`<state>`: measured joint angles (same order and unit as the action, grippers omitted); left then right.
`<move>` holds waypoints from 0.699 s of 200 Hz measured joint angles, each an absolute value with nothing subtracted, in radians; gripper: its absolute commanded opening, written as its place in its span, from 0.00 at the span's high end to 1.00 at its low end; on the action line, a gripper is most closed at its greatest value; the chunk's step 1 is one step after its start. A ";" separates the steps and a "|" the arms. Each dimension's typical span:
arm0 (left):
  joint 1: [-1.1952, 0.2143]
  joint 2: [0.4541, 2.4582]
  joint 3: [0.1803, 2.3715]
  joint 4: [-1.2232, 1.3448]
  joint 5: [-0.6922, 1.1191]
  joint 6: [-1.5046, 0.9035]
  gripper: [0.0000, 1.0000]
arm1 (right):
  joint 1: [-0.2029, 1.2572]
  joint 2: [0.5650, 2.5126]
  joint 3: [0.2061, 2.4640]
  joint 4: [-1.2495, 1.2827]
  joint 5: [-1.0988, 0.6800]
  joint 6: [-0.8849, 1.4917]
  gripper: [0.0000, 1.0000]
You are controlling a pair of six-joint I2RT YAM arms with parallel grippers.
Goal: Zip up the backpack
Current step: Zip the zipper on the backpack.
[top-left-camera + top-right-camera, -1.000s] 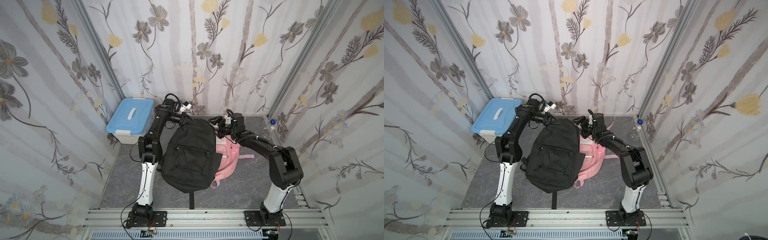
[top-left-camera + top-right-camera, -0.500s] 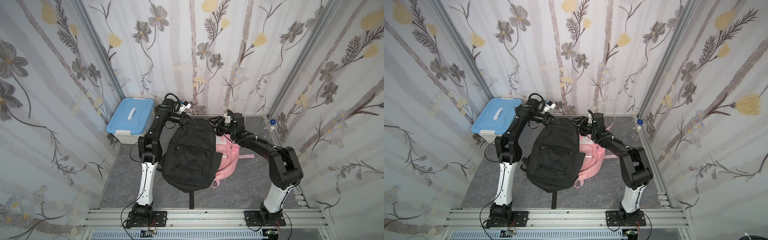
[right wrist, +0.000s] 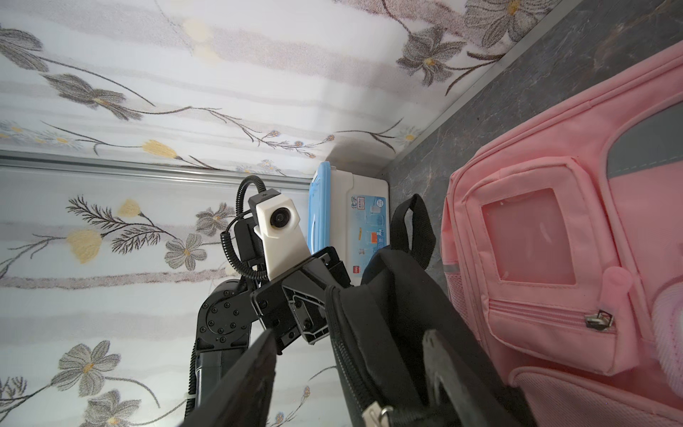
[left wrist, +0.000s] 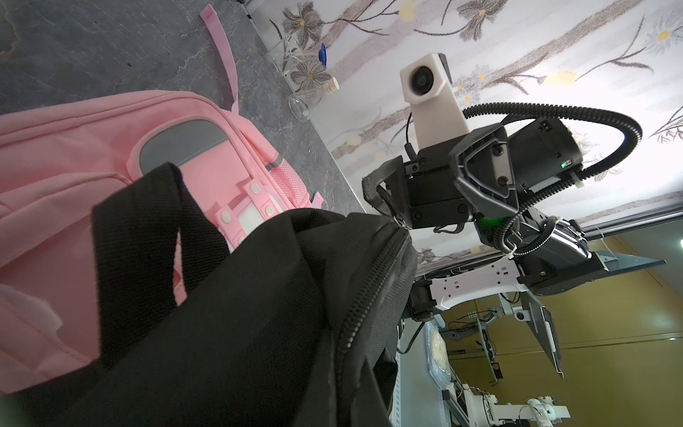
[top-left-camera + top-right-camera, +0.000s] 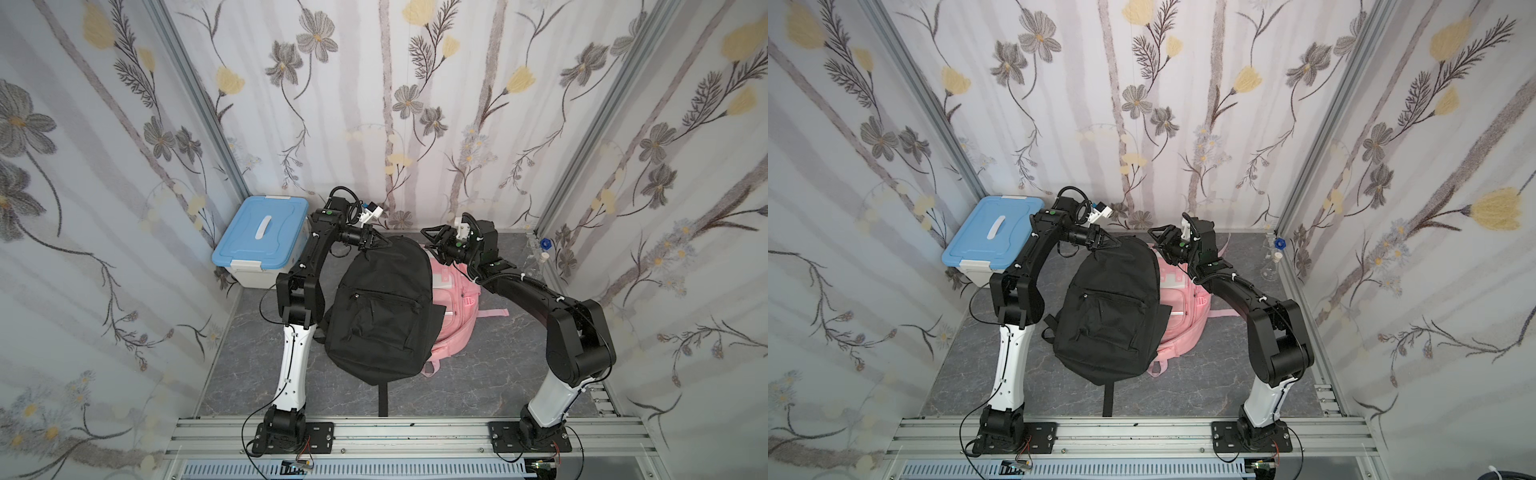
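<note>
At the far left a blue-lidded box stands on the grey tabletop. Next to it the left end effector is pressed together on the top rim of the black backpack, which lies in the middle, partly over a pink backpack. At the other corner of the rim the right end effector is spread, with its fingers on both sides of the zipper and the metal pull. If they touch it, I cannot tell. A glass flask stands far right.
</note>
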<state>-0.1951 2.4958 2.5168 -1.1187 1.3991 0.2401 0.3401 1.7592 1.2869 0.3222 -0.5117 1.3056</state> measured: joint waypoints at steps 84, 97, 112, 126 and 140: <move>-0.194 2.496 2.514 -1.118 1.399 0.236 1.00 | 0.339 1.748 1.262 0.305 -0.512 1.283 1.00; -0.193 2.497 2.513 -1.115 1.400 0.236 1.00 | 0.339 1.730 1.262 0.290 -0.512 1.266 1.00; -0.193 2.497 2.513 -1.113 1.404 0.236 1.00 | 0.340 1.703 1.256 0.263 -0.513 1.239 1.00; -0.193 2.497 2.510 -1.108 1.410 0.233 1.00 | 0.340 1.680 1.249 0.226 -0.513 1.205 1.00; -0.193 2.497 2.506 -1.102 1.417 0.229 1.00 | 0.340 1.662 1.240 0.193 -0.508 1.176 1.00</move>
<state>-0.1928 2.4973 2.5065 -1.1015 1.4166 0.2295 0.3401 1.6619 1.2396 0.1932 -0.5076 1.1763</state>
